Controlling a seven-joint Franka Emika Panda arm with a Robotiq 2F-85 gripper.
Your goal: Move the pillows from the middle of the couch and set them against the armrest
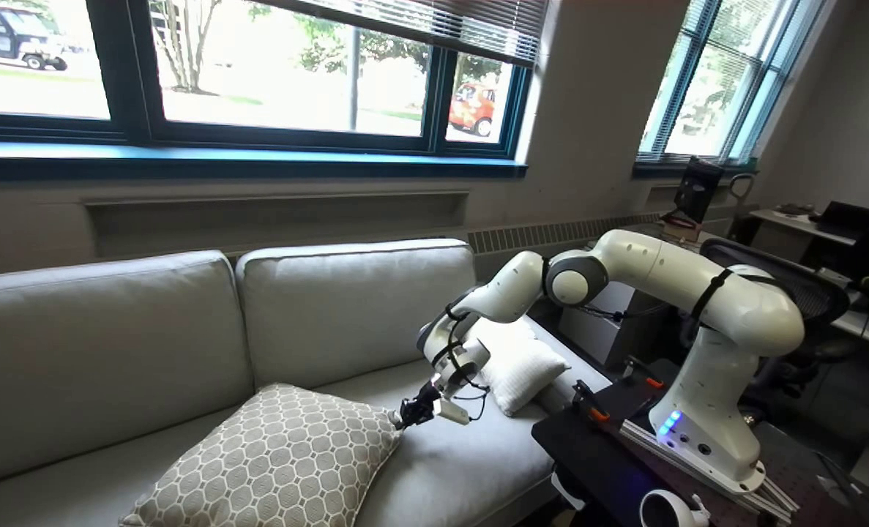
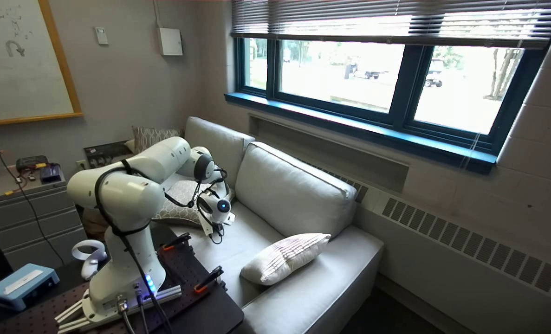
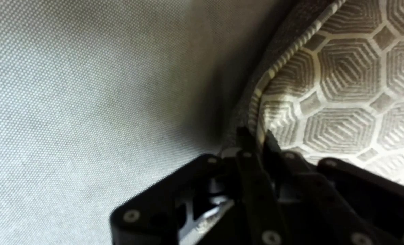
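Note:
The larger lattice-patterned pillow (image 1: 280, 461) lies on the seat of the couch (image 1: 361, 307), showing beyond the arm in an exterior view (image 2: 180, 202). My gripper (image 1: 409, 413) is at its corner nearest the robot. In the wrist view the gripper (image 3: 258, 139) is shut on the piped edge of this pillow (image 3: 344, 129), one dark finger on each side of the fabric. The small white pillow (image 2: 284, 260) rests tilted against the armrest (image 2: 324, 292); in an exterior view the arm partly covers this white pillow (image 1: 526, 373).
The robot's base stands on a dark table (image 2: 196, 304) beside the couch front, with orange-and-black clamps (image 2: 209, 279) near its edge. Another patterned cushion (image 2: 152, 138) sits at the couch's far end. Tall back cushions (image 2: 294, 190) line the window side. A white controller (image 2: 89, 257) lies by the base.

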